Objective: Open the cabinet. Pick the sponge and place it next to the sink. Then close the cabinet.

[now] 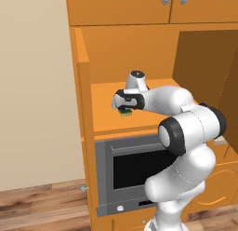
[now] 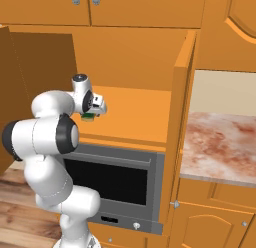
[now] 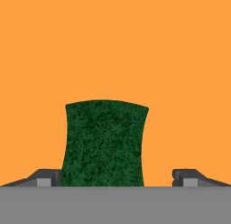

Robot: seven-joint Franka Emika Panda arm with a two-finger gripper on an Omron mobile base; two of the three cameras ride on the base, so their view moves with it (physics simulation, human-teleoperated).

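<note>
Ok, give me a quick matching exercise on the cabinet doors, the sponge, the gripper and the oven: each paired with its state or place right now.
Column one:
1. tall orange wooden cabinet
2. small green sponge
3. dark two-finger gripper
4. grey oven with a dark window

Column two:
A. below the orange shelf
B. both doors swung open
C. open, fingers either side of the sponge
D. lying on the orange shelf, under the hand

Pairs: 1-B, 2-D, 3-C, 4-A
</note>
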